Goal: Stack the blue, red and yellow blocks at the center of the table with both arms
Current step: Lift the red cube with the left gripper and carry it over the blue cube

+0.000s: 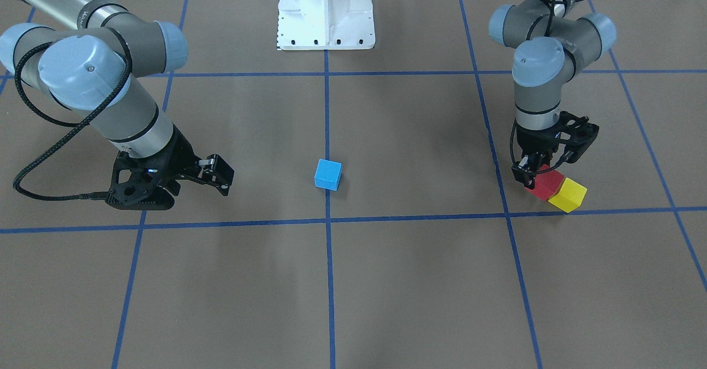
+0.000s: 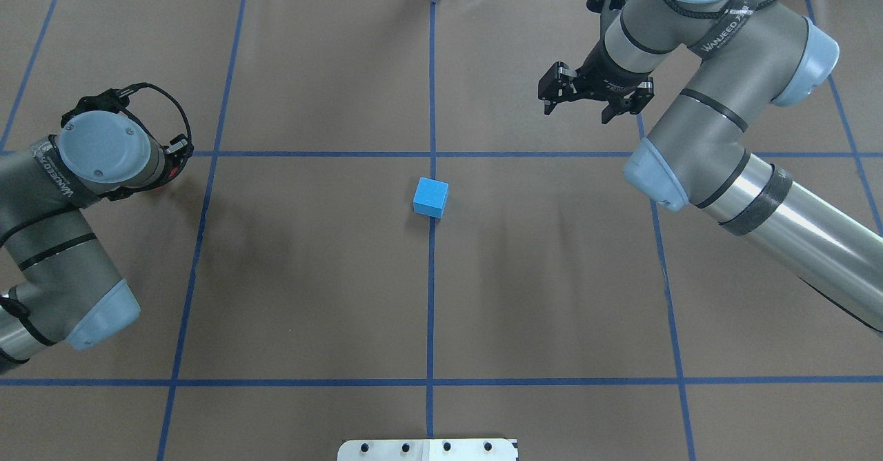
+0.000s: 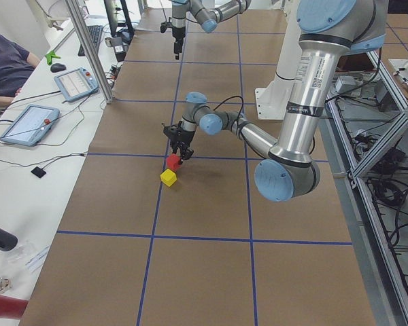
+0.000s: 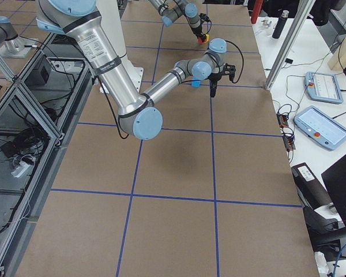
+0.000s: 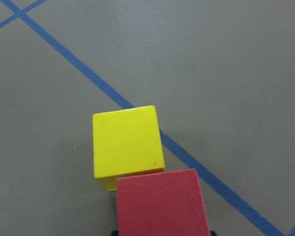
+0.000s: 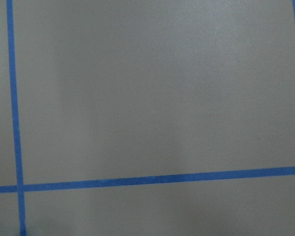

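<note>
Overhead view: the blue block (image 2: 431,197) sits alone on the brown bench (image 2: 317,268) near the centre, just at 7 o'clock of a crossing of the blue tape lines (image 2: 310,154). The right fingers (image 2: 552,92) hang at about 2 o'clock from it, well apart, spread wide with nothing between them. The left arm (image 2: 103,150) comes in at 9 o'clock; its wrist covers its own fingers here.

Front-facing view: the blue block lies by the middle tape line, at 6 o'clock of the white pedestal (image 1: 326,10). At its 3 o'clock, well apart, the left fingers (image 1: 525,174) point down and are clenched on the red block (image 1: 548,185), one on each side. The yellow block (image 1: 569,195) touches the red one at its 4 o'clock, close to a tape line. The right fingers are at 9 o'clock of the blue block, released.

Left side view: the near arm reaches out to the red block; the yellow one lies at its 6 o'clock.

Right side view: the near arm's fingers point down over bare bench; the blue block shows just beside its wrist.

Left wrist view: the red block fills the bottom edge, black fingertips at both lower corners. The yellow block is at its 11 o'clock. I cannot tell whether the red block is lifted.

Right wrist view: only bench and tape lines.
</note>
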`<state>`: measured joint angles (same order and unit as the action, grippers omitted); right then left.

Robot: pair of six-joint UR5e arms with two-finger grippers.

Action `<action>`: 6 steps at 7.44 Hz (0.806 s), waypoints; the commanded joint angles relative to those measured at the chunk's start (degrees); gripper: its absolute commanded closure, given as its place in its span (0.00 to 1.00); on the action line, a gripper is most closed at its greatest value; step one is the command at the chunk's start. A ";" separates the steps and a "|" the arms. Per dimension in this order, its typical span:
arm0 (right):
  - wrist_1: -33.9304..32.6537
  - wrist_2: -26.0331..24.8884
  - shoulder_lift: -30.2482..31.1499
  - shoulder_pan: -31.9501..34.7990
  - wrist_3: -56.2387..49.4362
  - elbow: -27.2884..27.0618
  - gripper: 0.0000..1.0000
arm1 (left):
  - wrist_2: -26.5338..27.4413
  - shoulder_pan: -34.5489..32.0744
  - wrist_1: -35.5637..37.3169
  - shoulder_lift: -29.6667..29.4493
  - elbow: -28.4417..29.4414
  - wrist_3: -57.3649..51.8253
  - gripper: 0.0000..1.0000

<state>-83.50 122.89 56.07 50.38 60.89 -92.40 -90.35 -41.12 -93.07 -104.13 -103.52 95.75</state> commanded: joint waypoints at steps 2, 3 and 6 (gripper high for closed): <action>0.00 0.07 0.09 0.16 -0.16 -0.15 0.01 | -0.09 0.33 13.43 -2.81 -10.92 -9.09 1.00; 0.09 0.07 0.09 0.16 -0.25 0.02 0.01 | 0.26 2.95 13.52 -7.01 -10.66 -11.26 1.00; 0.17 0.07 0.44 0.34 -1.39 0.02 0.01 | 0.97 10.78 14.23 -16.52 -8.99 -29.51 1.00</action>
<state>-83.39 122.96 56.37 50.64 60.02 -92.39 -89.55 -32.47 -79.02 -116.33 -113.14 74.41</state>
